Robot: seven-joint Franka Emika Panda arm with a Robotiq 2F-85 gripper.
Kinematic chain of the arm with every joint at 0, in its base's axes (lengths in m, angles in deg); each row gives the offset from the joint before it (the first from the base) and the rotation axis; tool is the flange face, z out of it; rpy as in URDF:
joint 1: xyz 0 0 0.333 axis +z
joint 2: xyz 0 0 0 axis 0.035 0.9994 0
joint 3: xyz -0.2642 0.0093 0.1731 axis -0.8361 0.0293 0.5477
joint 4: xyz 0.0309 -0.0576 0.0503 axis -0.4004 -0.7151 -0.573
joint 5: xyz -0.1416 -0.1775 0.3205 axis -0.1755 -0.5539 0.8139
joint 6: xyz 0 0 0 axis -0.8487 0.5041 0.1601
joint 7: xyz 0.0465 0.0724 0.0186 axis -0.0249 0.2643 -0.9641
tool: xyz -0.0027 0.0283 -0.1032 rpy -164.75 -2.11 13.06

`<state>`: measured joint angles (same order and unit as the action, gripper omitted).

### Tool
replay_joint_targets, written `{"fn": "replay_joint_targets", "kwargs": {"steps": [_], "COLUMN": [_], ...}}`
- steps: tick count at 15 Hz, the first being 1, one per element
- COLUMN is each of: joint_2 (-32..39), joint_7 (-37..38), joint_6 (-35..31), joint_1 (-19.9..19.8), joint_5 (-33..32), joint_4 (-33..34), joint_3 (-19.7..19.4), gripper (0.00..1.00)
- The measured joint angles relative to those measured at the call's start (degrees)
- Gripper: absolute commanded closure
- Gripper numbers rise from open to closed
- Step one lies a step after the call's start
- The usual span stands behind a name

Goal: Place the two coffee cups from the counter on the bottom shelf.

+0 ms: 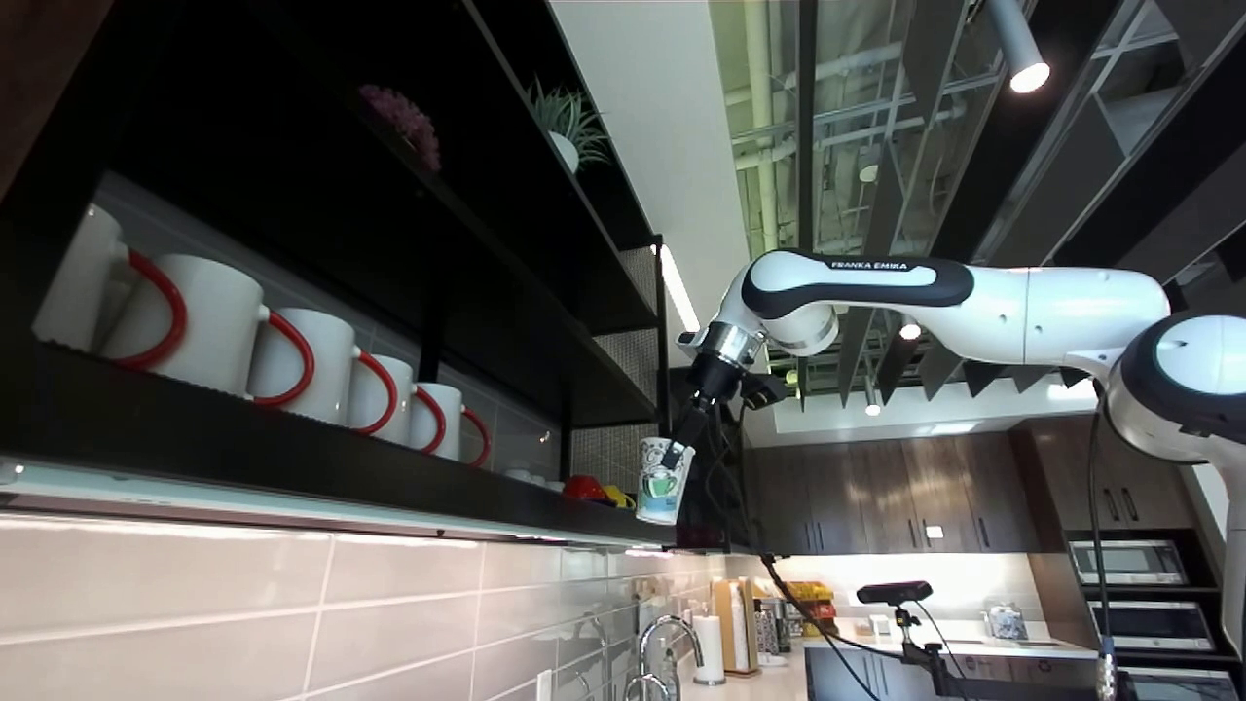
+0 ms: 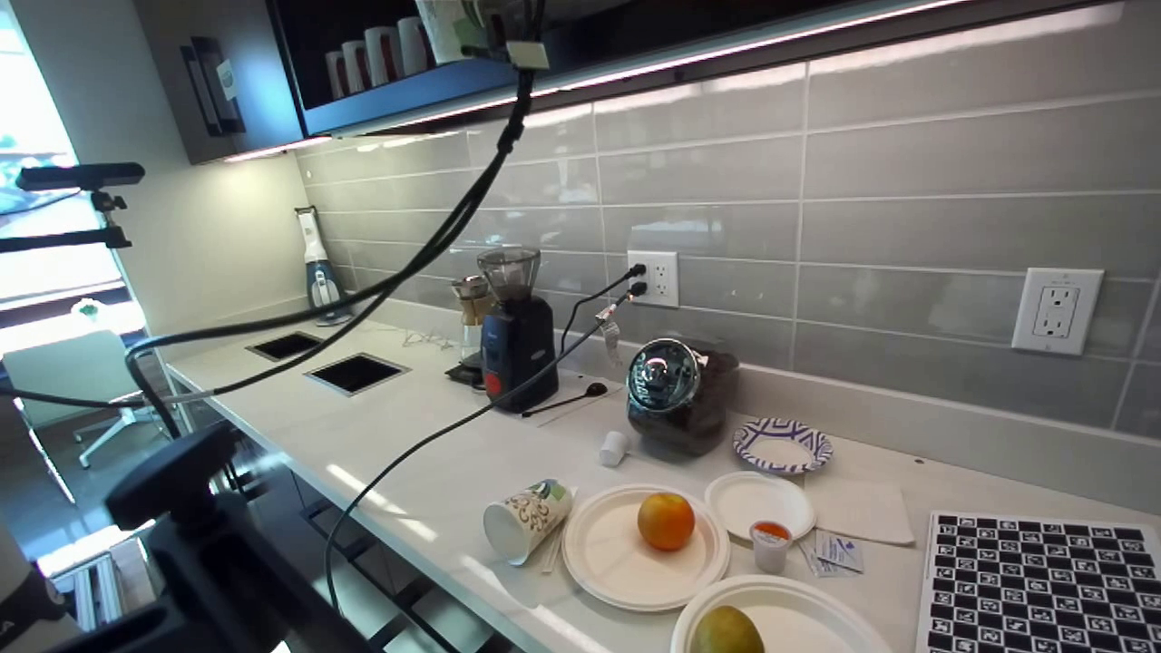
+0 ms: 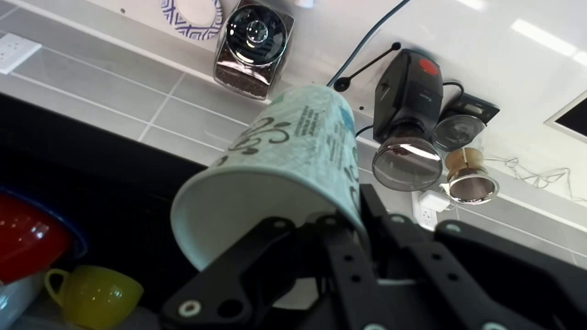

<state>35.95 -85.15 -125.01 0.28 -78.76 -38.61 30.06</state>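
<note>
End effector [image 1: 674, 450]: pinches one coffee cup [image 1: 662, 494] by its wall; cup slightly tilted, mouth upward. Bottom shelf [image 1: 292, 448]: at 9 o'clock from that cup in an exterior view, bearing red-handled mugs [image 1: 297, 341]; contact between cup and shelf cannot be told. Other coffee cup [image 2: 528, 521]: lies on its side on the desk [image 2: 453, 490], at 9 o'clock from a plate [image 2: 617, 580] holding an orange fruit [image 2: 667, 521].

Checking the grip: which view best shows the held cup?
The wrist view: the held cup is close, rim pinched by the gripper, one finger inside. An exterior view shows the cup uncropped but small; an exterior view crops the cup at the top.
</note>
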Motion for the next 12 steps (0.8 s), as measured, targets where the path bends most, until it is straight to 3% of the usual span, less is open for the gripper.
{"fn": "replay_joint_targets", "kwargs": {"steps": [12], "joint_2": [10.97], "joint_7": [-10.92], "joint_6": [-0.61], "joint_1": [0.98], "joint_5": [0.31], "joint_4": [13.9], "joint_3": [1.41], "gripper": [0.99]}}
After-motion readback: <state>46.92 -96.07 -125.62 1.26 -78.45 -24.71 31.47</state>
